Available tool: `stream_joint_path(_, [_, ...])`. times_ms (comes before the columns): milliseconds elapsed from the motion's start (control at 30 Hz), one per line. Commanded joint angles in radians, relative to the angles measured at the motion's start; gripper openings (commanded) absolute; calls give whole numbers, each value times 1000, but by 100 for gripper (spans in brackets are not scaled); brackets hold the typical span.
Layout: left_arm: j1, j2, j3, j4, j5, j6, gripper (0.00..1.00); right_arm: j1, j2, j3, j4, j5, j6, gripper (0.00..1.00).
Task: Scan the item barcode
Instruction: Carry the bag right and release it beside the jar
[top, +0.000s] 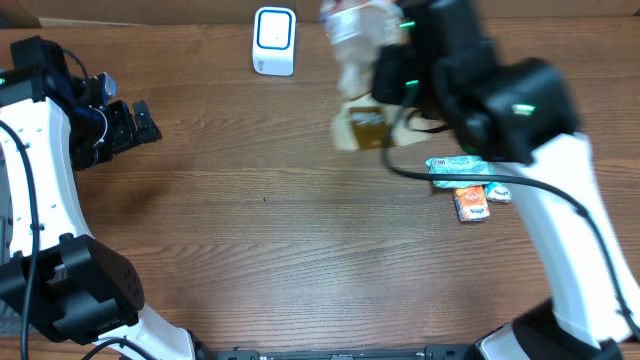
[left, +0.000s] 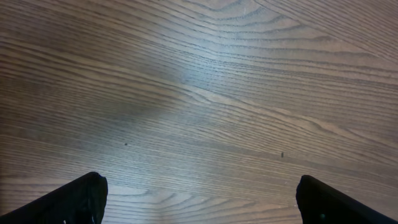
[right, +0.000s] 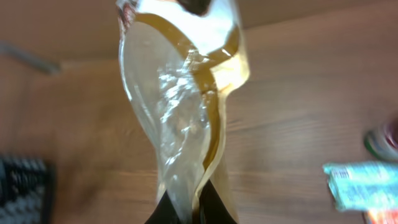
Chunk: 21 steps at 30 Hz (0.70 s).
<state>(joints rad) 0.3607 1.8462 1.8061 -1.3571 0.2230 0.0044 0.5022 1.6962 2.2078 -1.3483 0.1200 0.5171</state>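
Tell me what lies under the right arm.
A teal packet, an orange packet and a smaller pale one on the table; the arm hides whatever lies further right.

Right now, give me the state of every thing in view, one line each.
Left gripper: open, empty, over the table.
Right gripper: shut on the clear bag.
Clear bag: crumpled, pinched at one end.
Scanner: at the table's far edge, untouched.
Teal packet: lying on the table.
Orange packet: lying beside the teal packet.

Bag (right: 180, 112) clear, prob gold trim (blurry); scanner (top: 274, 40) white, blue outline; pkt (top: 472, 203) orange; table (top: 300, 260) brown woodgrain.
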Motion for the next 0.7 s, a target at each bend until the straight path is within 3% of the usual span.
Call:
stream_joint_path(0, [-2,-8,9,1,-2,18,100,-138,-110,17,-61,-35,187,4])
stream_joint_path(300, [-2,-8,9,2,-2,18,100,-522,-144,-21,-290,-27,328,4])
stream_joint_path(567, [-2,-8,9,2,-2,18,100,-686,-144,-280,-156,-32,334,4])
stream_joint_path(667, [-2,-8,9,2,-2,18,100,-711,-144,-461,-44,-50,374,4])
